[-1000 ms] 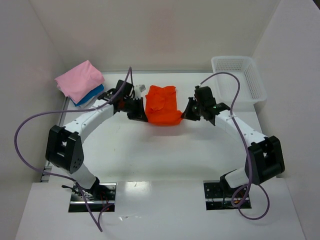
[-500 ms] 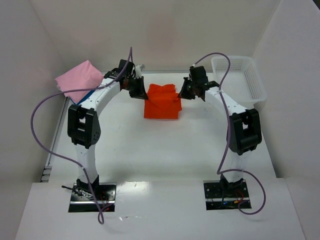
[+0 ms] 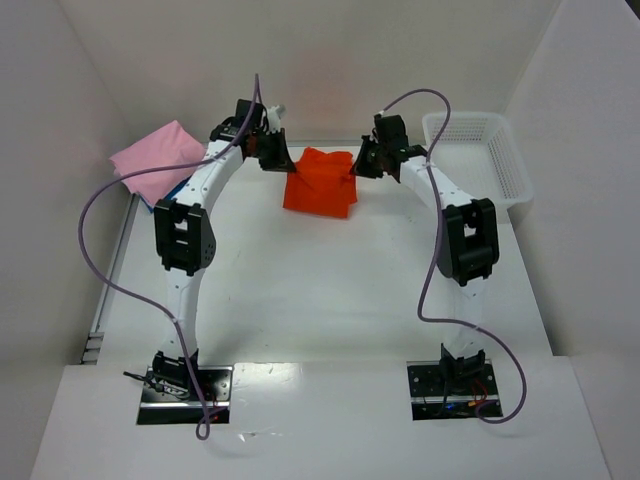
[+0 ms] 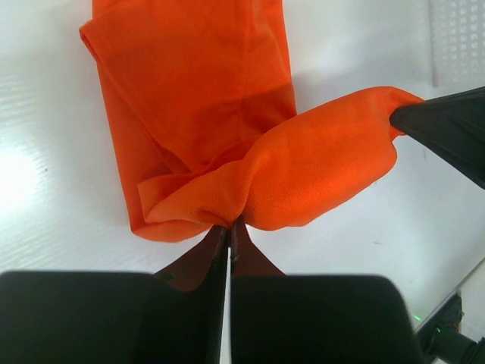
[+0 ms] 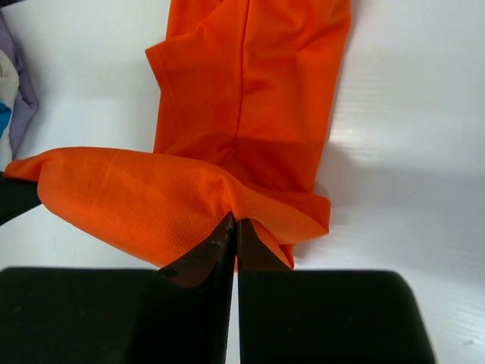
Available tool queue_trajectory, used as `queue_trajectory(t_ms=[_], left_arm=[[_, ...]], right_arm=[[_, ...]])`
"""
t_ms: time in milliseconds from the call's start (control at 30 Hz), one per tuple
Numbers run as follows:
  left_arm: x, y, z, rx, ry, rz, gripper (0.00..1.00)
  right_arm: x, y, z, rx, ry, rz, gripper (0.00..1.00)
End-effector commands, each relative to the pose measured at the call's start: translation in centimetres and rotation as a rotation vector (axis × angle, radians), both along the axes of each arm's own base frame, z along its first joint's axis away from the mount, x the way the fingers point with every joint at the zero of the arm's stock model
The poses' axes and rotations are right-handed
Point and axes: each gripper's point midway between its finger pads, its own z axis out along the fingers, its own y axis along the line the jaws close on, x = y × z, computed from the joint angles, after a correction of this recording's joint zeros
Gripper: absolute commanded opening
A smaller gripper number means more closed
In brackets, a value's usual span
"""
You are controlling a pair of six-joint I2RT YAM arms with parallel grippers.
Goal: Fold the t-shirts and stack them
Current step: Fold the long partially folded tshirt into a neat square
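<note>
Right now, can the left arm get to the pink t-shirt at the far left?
Probably not yet. The way looks free, with the pink t-shirt just left of that arm, but the left hand is shut on an edge of the orange t-shirt and would have to let go first.

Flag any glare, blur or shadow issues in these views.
Top external: sharp, evenly lit. Left wrist: glare on the table beside the orange t-shirt; left end effector blurred. Right wrist: soft shadow under the shirt; right end effector equally blurred.
</note>
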Motion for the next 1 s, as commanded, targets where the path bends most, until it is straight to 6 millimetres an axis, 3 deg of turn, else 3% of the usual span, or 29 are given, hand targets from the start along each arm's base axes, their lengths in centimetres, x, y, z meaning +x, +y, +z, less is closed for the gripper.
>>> queue_trajectory(t_ms=[0, 133, 167, 433, 600, 633, 667, 700, 733, 833, 967], left_arm=[[1.9, 0.0, -1.1, -0.003, -0.016, 0.015, 0.02], [4.4, 0.6, 0.0, -0.035, -0.067, 0.055, 0.01], [4.9, 0.5, 1.5, -0.044, -0.104, 0.054, 0.0], [5.5, 1.6, 0.8, -0.03, -0.109, 0.06, 0.0], [6.8, 2.5, 1.1, -0.036, -0.14, 0.079, 0.02], [7.0, 2.5, 0.5, -0.034, -0.134, 0.079, 0.08], [7.1, 2.5, 0.2, -0.034, -0.133, 0.079, 0.26], [7.3, 2.4, -0.7, -0.032, -0.121, 0.079, 0.53], [7.6, 2.4, -0.9, -0.033, -0.128, 0.079, 0.65], [8.3, 3.1, -1.4, -0.03, -0.126, 0.105, 0.96], [8.7, 3.3, -1.3, -0.014, -0.145, 0.112, 1.0]], right_arm=[[3.2, -0.3, 1.8, 0.027, -0.102, -0.013, 0.05], [5.0, -0.4, 1.8, 0.038, -0.112, -0.029, 0.05], [5.4, -0.1, 2.6, 0.049, -0.13, -0.02, 0.05], [5.8, 0.0, 1.3, 0.035, -0.113, -0.013, 0.05], [7.2, 0.2, 3.0, 0.027, -0.175, 0.004, 0.11], [7.5, 0.3, 1.9, 0.023, -0.16, 0.004, 0.13], [7.9, 0.2, 2.2, 0.02, -0.172, -0.005, 0.16], [8.1, 0.3, 2.0, 0.02, -0.173, -0.005, 0.21], [8.3, 0.1, 1.0, 0.01, -0.154, -0.012, 0.36], [8.7, -0.1, 0.2, 0.003, -0.145, -0.036, 0.6], [9.4, -0.5, 1.1, -0.008, -0.177, -0.064, 0.75]])
